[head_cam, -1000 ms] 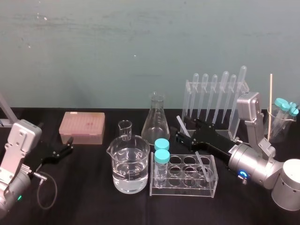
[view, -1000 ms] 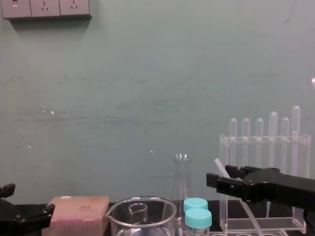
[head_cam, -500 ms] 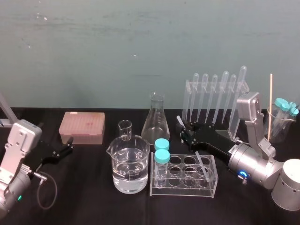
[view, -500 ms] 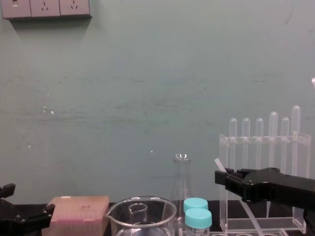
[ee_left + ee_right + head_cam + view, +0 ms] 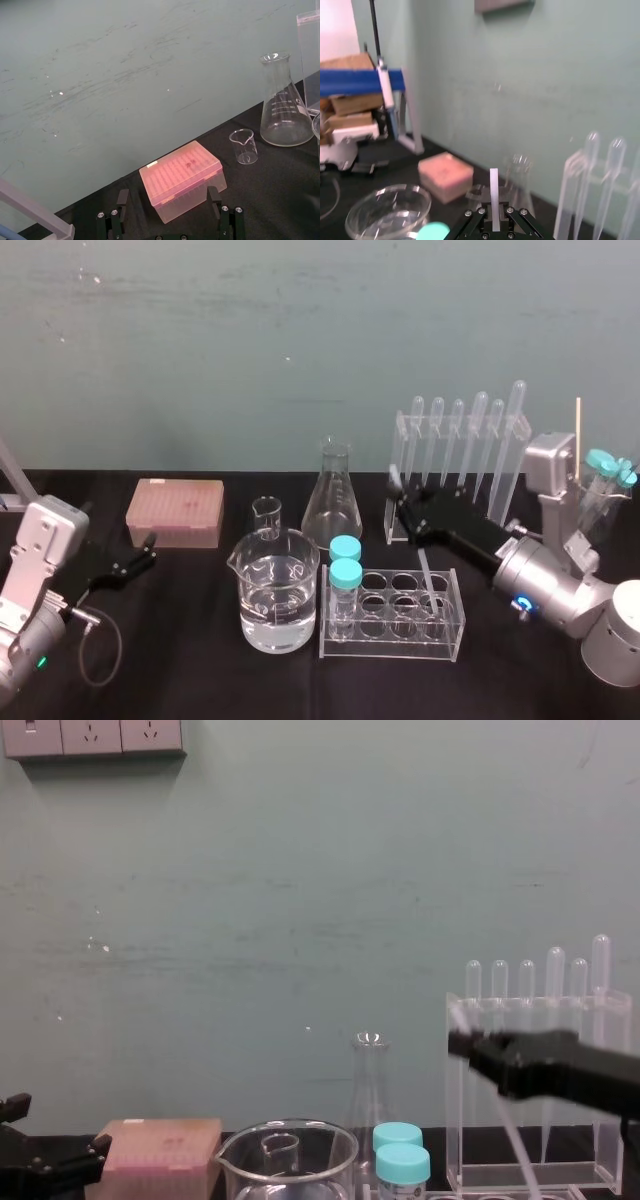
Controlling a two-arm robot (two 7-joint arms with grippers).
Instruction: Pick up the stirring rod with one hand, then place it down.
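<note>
Starting with the black surface (image 5: pixel 200 680), we find the tall pipette rack (image 5: pixel 399 440) standing at its far edge, toward the right corner. The water-filled large beaker (image 5: pixel 275 590) sits near the middle. The conical flask (image 5: pixel 335 502) stands behind it toward the far edge, and the pink tip box (image 5: pixel 175 510) lies off toward the far left corner. Just right of the large beaker, the clear tube rack (image 5: pixel 390 642) lies parallel to the near edge.

The right end effector (image 5: pixel 403 502) hangs above the surface between the flask and the pipette rack, its two fingers clamped on the stirring rod (image 5: pixel 493 192). We see the rod lifted and tilted. Its upper end pokes out past the fingertips toward the far edge, and its lower length slants down toward the right-hand wells of the tube rack. We cannot tell whether its tip touches anything there.

The left end effector (image 5: pixel 148 549) rests low near the left edge, on the near side of the tip box, fingers spread apart with nothing between them.

The small beaker (image 5: pixel 266 515) stands just behind the large one, and two teal-capped vials (image 5: pixel 346 575) stand upright in the tube rack's left end.
</note>
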